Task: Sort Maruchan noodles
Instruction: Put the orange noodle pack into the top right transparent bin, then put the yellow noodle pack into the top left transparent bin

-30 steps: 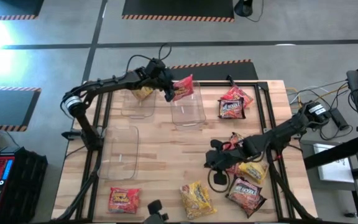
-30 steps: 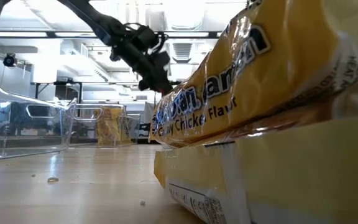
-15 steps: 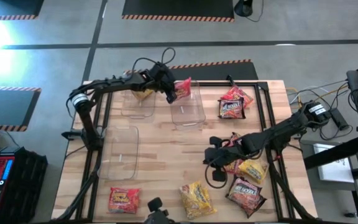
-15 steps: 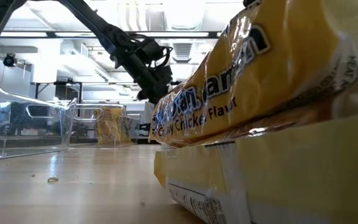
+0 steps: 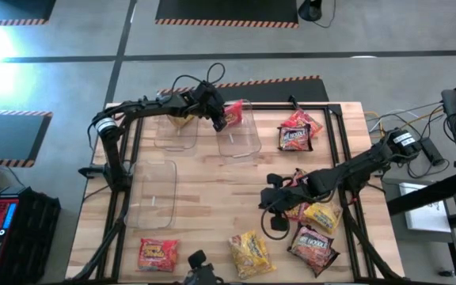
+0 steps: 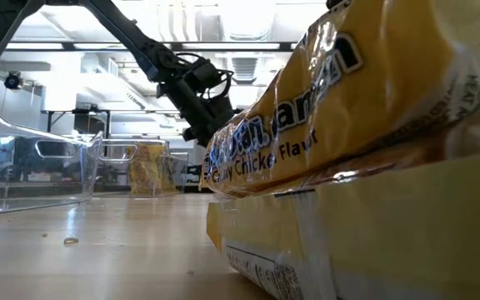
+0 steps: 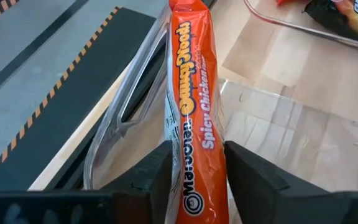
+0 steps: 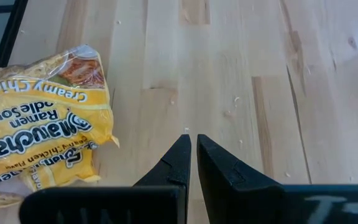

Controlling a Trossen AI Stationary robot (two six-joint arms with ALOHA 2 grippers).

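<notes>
Our left claw (image 5: 222, 116) has carried the orange Spicy Chicken packet (image 7: 191, 118) back over the clear, rigid middle bin (image 5: 241, 136) at the desk's far edge, clamped on its crinkly plastic, so we judge the drop is near. Our right claw (image 8: 192, 163) rests pinched together and empty beside a glossy yellow Creamy Chicken packet (image 8: 39, 134) near the right edge.

orange pkt (image 7: 193, 112) held edge-on, others (image 5: 305, 229) flat
</notes>
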